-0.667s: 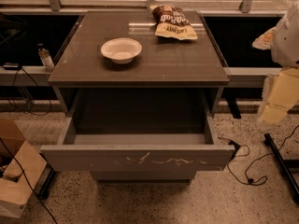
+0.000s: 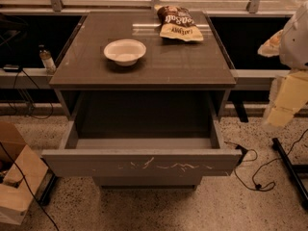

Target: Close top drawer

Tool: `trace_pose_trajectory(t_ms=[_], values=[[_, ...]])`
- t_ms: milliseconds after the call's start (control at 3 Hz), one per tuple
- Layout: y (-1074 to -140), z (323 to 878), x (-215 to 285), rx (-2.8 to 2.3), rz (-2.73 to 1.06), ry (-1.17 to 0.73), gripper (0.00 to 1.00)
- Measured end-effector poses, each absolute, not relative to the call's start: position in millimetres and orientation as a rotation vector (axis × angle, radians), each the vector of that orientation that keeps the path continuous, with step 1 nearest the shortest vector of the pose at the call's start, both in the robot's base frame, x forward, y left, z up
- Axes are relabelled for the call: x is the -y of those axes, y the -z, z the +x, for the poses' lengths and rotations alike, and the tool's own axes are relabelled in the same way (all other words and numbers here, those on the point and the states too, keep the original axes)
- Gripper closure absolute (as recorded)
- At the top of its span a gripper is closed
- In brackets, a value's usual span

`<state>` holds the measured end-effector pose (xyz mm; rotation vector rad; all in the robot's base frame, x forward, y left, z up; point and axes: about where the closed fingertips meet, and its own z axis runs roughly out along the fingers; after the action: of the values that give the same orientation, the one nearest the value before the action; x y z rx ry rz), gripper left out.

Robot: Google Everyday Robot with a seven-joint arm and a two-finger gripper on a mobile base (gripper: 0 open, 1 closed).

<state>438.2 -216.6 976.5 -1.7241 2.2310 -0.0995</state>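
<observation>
The top drawer (image 2: pixel 139 163) stands pulled well out of the cabinet (image 2: pixel 144 73), its scratched grey front panel low in the scene at about six o'clock and closest to the camera, its tray open and apparently empty behind it. Just under the panel a plain grey drawer front (image 2: pixel 147 181) sits flush in the carcass. At eight o'clock a cardboard box (image 2: pixel 17 186) rests on the speckled floor, and at four o'clock a black cable (image 2: pixel 255 174) loops near the drawer's right corner without touching it. My gripper (image 2: pixel 283 107) hangs off at three o'clock, well apart from the drawer and above the level of its front; it is spread most of the way open. I judge the drawer stiff and fairly light, riding on runners, so it should slide with a steady push rather than a grasp. With no handle, the place to press is the flat front, near the middle of its width among the squiggly marks, so the tray goes in straight and does not rack to one side. Farther back, on the cabinet top, a white bowl (image 2: pixel 125 51) sits at eleven o'clock and a snack bag (image 2: pixel 177 23) at twelve, both clear of the drawer's travel, though a hard slam might jolt them.
</observation>
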Motion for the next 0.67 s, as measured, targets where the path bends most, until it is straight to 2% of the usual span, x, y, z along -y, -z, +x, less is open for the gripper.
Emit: trace_pose_trajectory(t_ms=[333, 667], values=[[-962, 434, 209, -2.223, -1.772, 0.120, 0.35], [-924, 425, 211, -2.249, -1.785, 0.058, 0.58]])
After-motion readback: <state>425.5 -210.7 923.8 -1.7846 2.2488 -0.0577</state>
